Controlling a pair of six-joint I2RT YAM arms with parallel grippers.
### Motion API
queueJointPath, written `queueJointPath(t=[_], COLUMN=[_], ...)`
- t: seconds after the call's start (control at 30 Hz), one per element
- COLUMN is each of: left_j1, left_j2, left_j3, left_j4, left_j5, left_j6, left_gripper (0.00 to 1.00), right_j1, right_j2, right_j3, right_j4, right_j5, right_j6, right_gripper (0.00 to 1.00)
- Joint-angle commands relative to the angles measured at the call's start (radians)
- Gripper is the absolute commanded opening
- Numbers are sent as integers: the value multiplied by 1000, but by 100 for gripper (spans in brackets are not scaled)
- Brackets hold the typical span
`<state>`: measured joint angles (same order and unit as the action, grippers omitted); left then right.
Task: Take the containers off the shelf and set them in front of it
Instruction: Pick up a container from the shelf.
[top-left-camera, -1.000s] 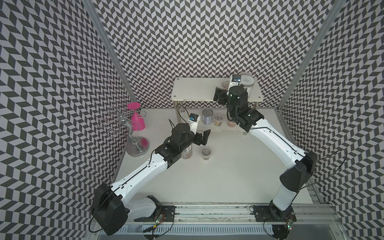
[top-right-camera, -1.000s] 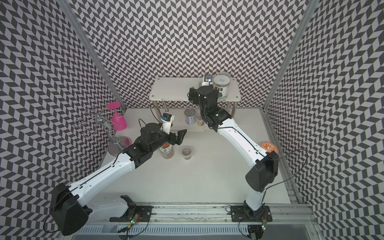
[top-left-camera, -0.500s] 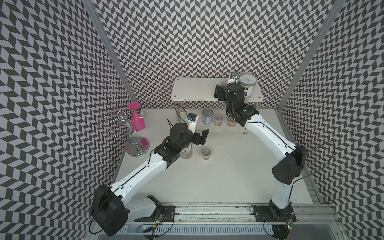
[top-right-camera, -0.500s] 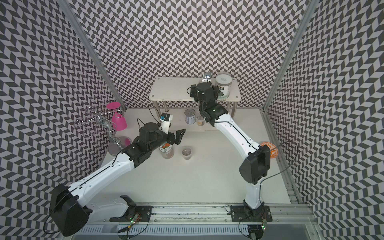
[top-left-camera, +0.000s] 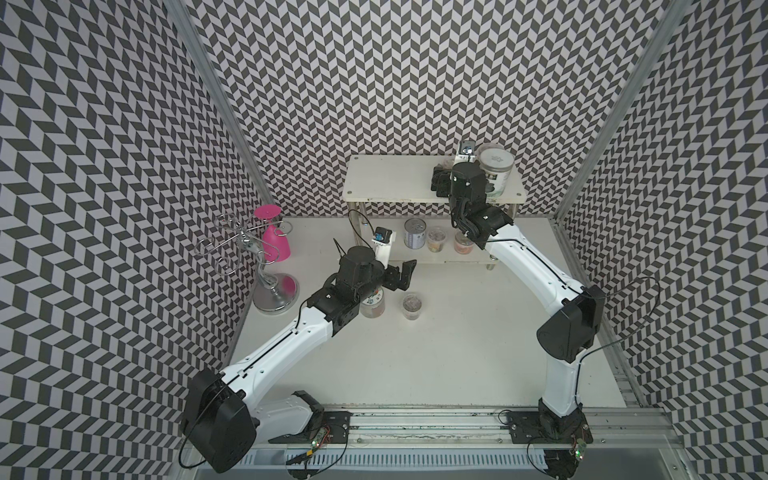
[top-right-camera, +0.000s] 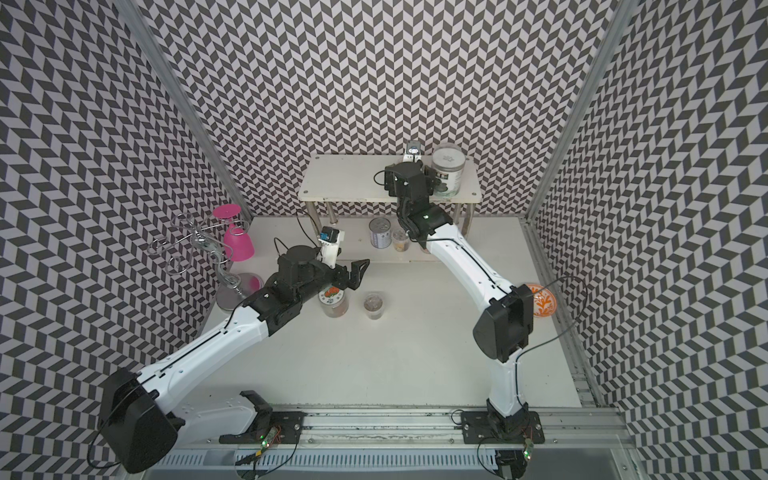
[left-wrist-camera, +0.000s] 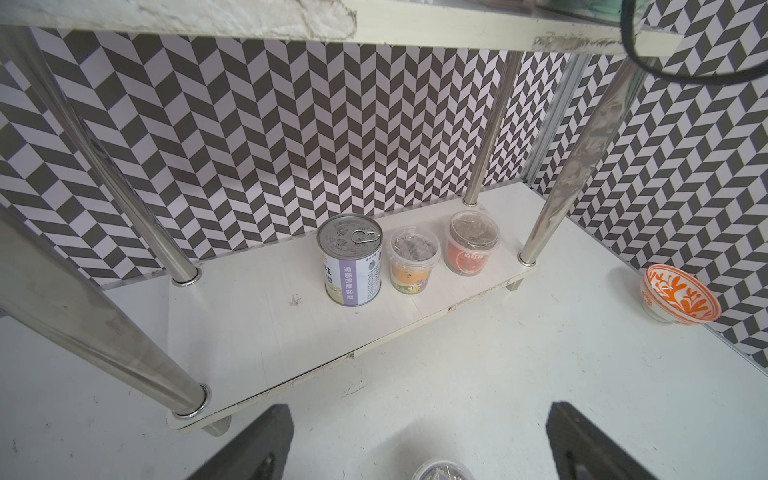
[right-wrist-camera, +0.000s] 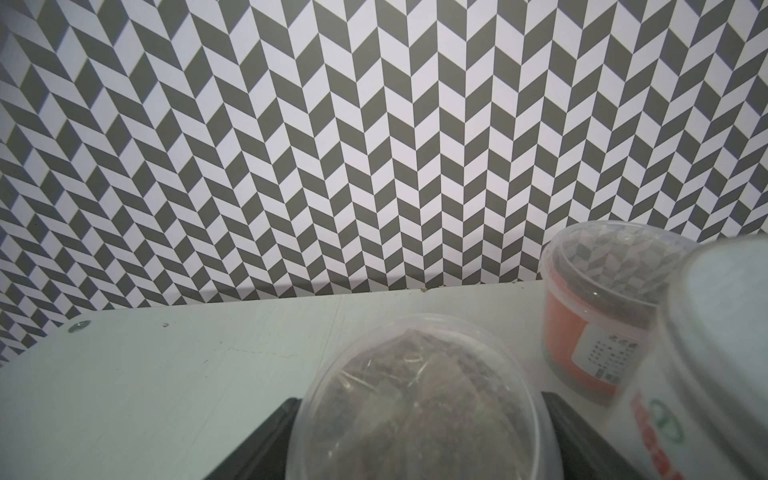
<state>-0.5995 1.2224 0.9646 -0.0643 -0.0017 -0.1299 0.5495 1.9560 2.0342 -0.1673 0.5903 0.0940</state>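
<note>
A clear lidded tub (right-wrist-camera: 415, 374) is seen on the top board of the shelf (top-left-camera: 390, 178), above centre in both top views, flanked by the right gripper (right-wrist-camera: 419, 402); whether it is clamped cannot be told. The left gripper (left-wrist-camera: 419, 407), mid-frame, is spread wide.

The silver pull-tab metal can (left-wrist-camera: 351, 266) carries a purple band with a column of white Chinese characters, and finer print beside it (too small to make out). The clear lidded plastic tub with a red label (left-wrist-camera: 471, 249) shows a short row of pale Chinese characters inside a round emblem. The clear plastic tub with an orange wrap (right-wrist-camera: 582, 332) bears a white panel of tiny lines, unreadable. The white-lidded jar (right-wrist-camera: 727, 332) has blurred red characters and a round green logo on its side.
</note>
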Motion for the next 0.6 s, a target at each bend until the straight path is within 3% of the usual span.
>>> queueJointPath(t=[0.0, 0.23, 0.57], left_j1=[8, 13, 21], left_j2=[-28, -22, -17], left_j3=[-14, -15, -10], left_j4=[-2, -3, -4], left_j5=[17, 25, 27], left_j6=[-7, -7, 1], left_gripper=[100, 100, 100], right_j1=[-11, -11, -2], right_j2=[13, -11, -114], right_j3=[25, -7, -146], right_j4=[64, 109, 209], right_j5=[19, -9, -87], right_j6=[-28, -65, -93], right_gripper=[81, 73, 73])
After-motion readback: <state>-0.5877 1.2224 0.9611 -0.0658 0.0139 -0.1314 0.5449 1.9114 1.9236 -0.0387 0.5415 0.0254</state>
